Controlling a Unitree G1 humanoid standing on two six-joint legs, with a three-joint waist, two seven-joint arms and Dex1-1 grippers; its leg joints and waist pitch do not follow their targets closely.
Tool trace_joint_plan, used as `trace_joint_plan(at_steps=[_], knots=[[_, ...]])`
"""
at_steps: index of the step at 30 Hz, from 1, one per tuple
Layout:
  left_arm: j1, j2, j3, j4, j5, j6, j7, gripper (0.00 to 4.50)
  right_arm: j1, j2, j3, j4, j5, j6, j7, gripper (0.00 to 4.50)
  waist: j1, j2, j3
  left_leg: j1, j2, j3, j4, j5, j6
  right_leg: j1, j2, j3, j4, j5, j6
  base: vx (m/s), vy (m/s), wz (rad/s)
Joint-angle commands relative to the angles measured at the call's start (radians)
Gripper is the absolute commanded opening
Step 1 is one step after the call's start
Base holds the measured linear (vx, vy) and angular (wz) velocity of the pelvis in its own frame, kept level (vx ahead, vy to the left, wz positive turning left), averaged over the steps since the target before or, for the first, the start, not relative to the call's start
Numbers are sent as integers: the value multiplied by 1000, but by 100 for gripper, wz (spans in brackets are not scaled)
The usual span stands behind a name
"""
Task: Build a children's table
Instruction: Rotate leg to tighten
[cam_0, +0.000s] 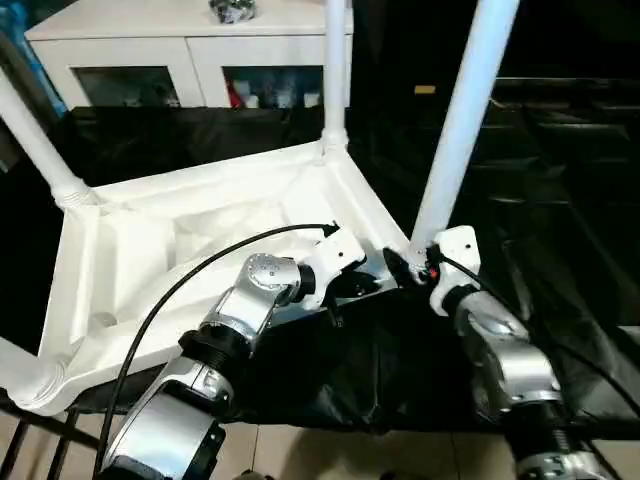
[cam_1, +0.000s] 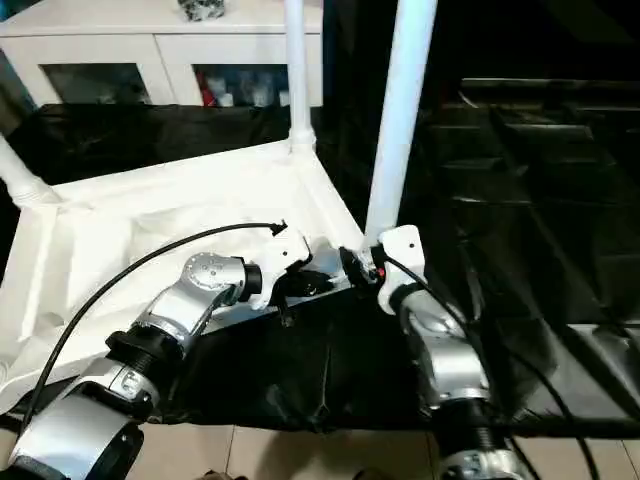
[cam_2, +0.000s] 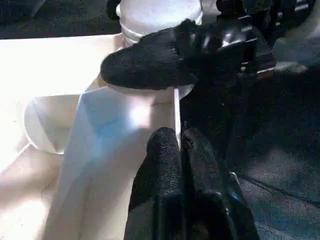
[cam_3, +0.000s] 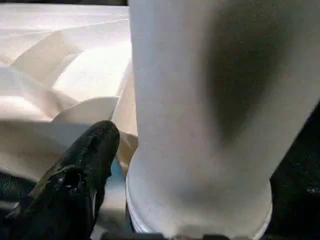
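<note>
Down at the near right corner of the upturned children's table (cam_0: 150, 250), the left gripper (cam_2: 179, 142) has its two black fingers pressed together, their tips at the thin edge of the table's rim with that edge between them. Just beyond it the right gripper (cam_0: 405, 265) stands at the foot of the nearest leg (cam_0: 460, 120); one black finger (cam_3: 80, 170) lies beside the leg's base collar in the right wrist view, and the same finger (cam_2: 150, 62) lies across the front of that collar in the left wrist view, but whether the jaws clasp the leg or stand loose around it I cannot tell. This leg rises from its corner socket, leaning slightly to the right. The table lies ribbed underside up on black sheeting (cam_0: 400, 370), with a second leg (cam_0: 335, 70) upright at the far right corner, a third (cam_0: 35, 140) slanting from the far left corner, and a fourth (cam_0: 15, 365) low at the near left. Behind stands a white cabinet (cam_0: 190, 50) with glass doors.
</note>
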Motion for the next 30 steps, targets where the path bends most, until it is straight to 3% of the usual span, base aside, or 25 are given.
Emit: trace_joint_plan(at_steps=[1,7,12,18,22,30], knots=[[9,-15,-30,-35,-56,-63,-91,0,19,-19,107,-54,33,1,164,385,3,-20,-58,2,33,-17,-61,-222,85,51,-52,37,-68,-246,-215,0,0,0],[32,59,-36,-88,-100,-74,-275,0,82,-164,161,-172,91,32,424,385,11,-19,-56,-1,39,-15,-57,-181,135,55,-50,35,-58,-181,-248,0,0,0],[36,112,-60,-105,-105,-85,-394,0,119,-273,190,-234,124,45,602,385,19,-17,-50,6,44,-14,-63,-249,97,47,-51,37,-68,-293,-232,0,0,0],[37,140,-81,-119,-118,-93,-487,0,121,-353,219,-266,151,78,734,385,30,-19,-51,8,47,-14,-63,-242,91,45,-51,39,-65,-278,-233,0,0,0],[39,152,-96,-133,-121,-92,-532,0,104,-381,227,-271,160,103,782,350,33,-22,-53,5,45,-13,-59,-205,106,48,-52,38,-57,-229,-252,0,0,0],[45,158,-101,-139,-123,-91,-555,0,95,-393,235,-269,172,132,818,282,38,-23,-51,6,46,-14,-60,-208,98,46,-53,38,-60,-266,-240,0,0,0]])
